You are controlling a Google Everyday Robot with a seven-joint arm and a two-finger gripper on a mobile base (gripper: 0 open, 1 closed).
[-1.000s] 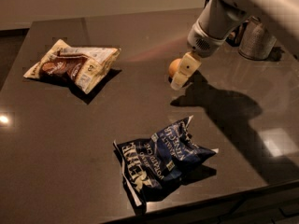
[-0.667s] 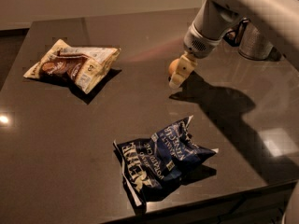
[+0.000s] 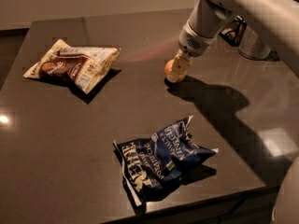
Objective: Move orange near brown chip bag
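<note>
The orange [image 3: 167,68] sits on the dark table right of centre, mostly hidden behind the tip of my gripper [image 3: 176,71]. The gripper reaches down from the upper right, low over the table and right against the orange. The brown chip bag [image 3: 70,67], cream-tan with a dark brown panel, lies flat at the far left, well apart from the orange.
A dark blue chip bag [image 3: 161,157] with white lettering lies near the front edge of the table [image 3: 56,162]. A metal container [image 3: 254,43] stands at the back right behind my arm. The arm's shadow falls to the right of the gripper.
The gripper has moved a little left and down onto the orange, which now shows less than before. Both bags have stayed in place.
</note>
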